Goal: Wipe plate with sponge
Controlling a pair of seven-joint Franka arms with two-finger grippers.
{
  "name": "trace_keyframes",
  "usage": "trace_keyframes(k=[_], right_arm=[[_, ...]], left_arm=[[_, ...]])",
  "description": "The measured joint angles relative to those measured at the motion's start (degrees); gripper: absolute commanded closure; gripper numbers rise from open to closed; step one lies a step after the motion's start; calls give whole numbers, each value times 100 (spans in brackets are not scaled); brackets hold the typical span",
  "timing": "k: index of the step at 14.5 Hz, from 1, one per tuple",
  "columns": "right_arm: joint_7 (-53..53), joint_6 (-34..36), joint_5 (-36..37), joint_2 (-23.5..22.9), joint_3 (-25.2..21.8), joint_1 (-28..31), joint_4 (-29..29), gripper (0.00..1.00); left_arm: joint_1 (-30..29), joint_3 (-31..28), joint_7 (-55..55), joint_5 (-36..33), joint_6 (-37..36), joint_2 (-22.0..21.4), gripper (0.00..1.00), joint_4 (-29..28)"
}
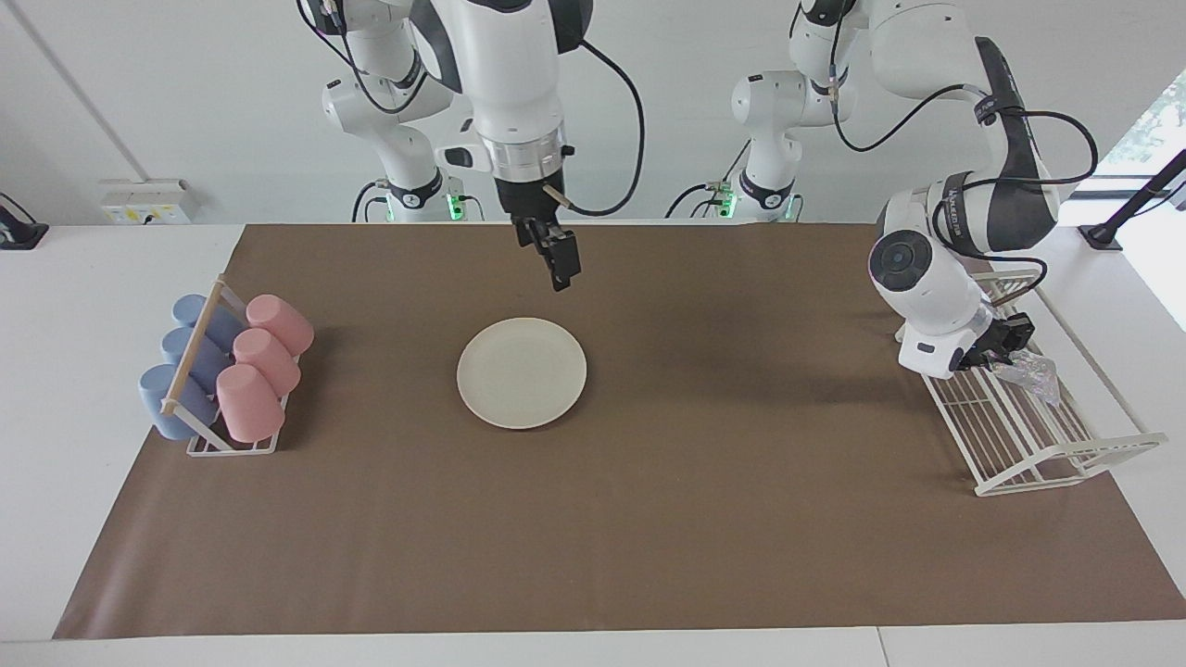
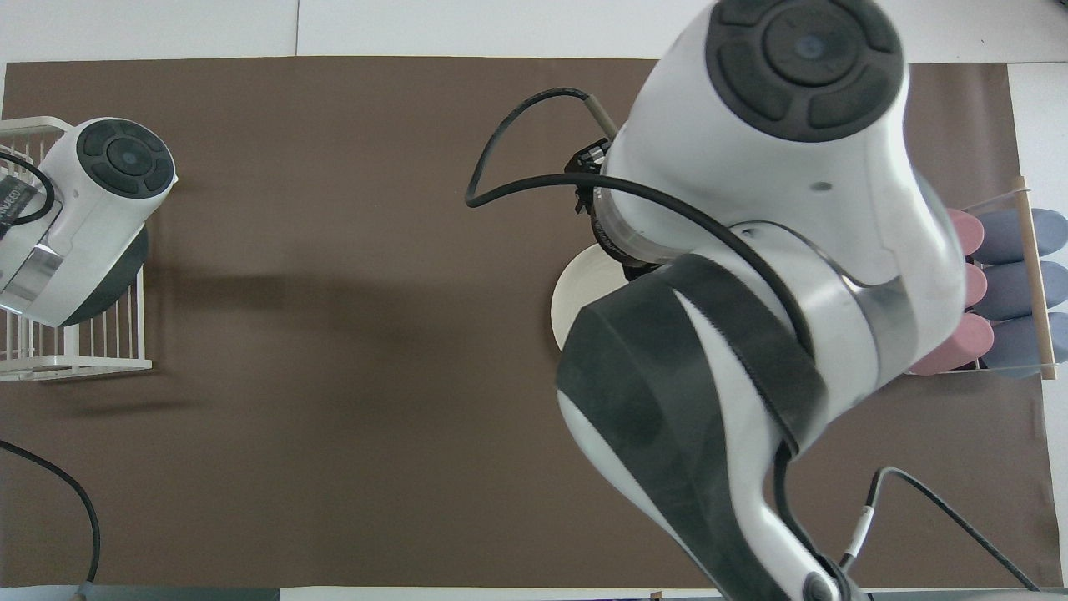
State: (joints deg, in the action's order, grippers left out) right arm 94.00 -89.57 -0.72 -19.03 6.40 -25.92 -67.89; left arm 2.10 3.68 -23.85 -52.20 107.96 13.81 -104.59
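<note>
The cream-white plate [image 1: 522, 372] lies flat in the middle of the brown mat. In the overhead view my right arm covers it, and only a sliver of the plate [image 2: 571, 305] shows. My right gripper [image 1: 561, 270] hangs open and empty over the mat, close to the plate's rim. The silvery sponge [image 1: 1028, 373] lies in the white wire rack [image 1: 1028, 445] at the left arm's end of the table. My left gripper [image 1: 1008, 350] is down in that rack, right at the end of the sponge. The left arm's wrist hides both in the overhead view.
A small rack of pink and blue cups [image 1: 227, 371] lying on their sides stands at the right arm's end of the mat. In the overhead view the cups [image 2: 997, 284] peek out beside my right arm.
</note>
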Motion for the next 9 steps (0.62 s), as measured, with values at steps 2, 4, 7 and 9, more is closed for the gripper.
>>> trace_keyframes(k=[2, 4, 7, 9], right_arm=[[240, 17, 122, -206, -19, -360, 222, 0], [337, 66, 277, -239, -19, -646, 254, 0], [477, -13, 278, -237, -20, -735, 250, 3], [733, -299, 278, -237, -18, -740, 216, 0]], left_arm=[[-15, 0, 0, -6, 29, 0, 100, 4], [-15, 3, 0, -10, 31, -3, 100, 42], [-13, 28, 50, 222, -122, -21, 100, 437], [-6, 51, 194, 1023, -516, -38, 100, 898]])
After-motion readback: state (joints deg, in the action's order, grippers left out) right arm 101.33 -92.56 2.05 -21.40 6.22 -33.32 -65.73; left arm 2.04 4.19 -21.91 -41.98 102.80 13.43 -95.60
